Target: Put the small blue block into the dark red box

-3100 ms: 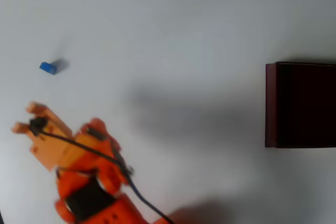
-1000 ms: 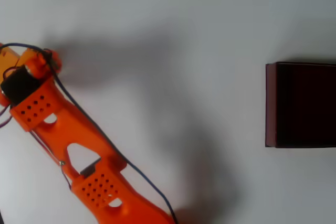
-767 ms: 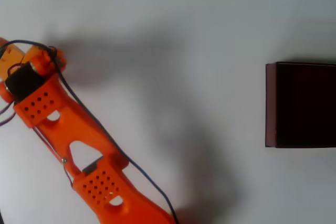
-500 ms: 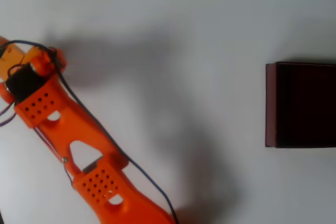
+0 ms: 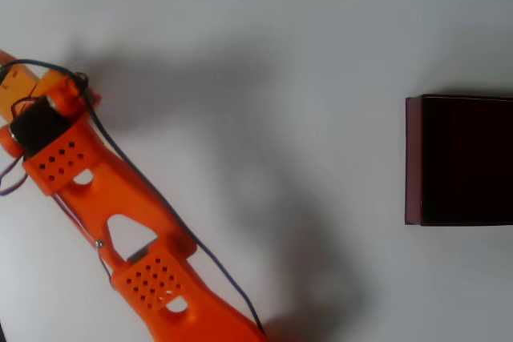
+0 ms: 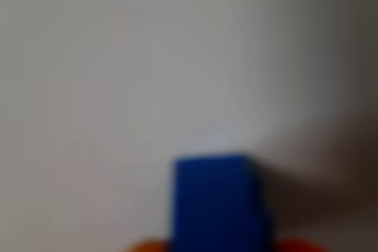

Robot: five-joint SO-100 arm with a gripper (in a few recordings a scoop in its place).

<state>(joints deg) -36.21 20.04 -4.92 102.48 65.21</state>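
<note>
Between orange fingertips [image 6: 292, 245] sits the small blue block [image 6: 217, 202].

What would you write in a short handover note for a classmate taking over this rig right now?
Pincer: at the table's left edge in the overhead view; whether it is open or shut cannot be told.
Small blue block: fills the bottom centre of the blurred wrist view, with orange at its lower corners; grip not confirmed.
Dark red box: at the right edge, nothing visible inside.
Done: arm is at the block.
Left: confirm the grasp, lift, carry to the box, release.
</note>
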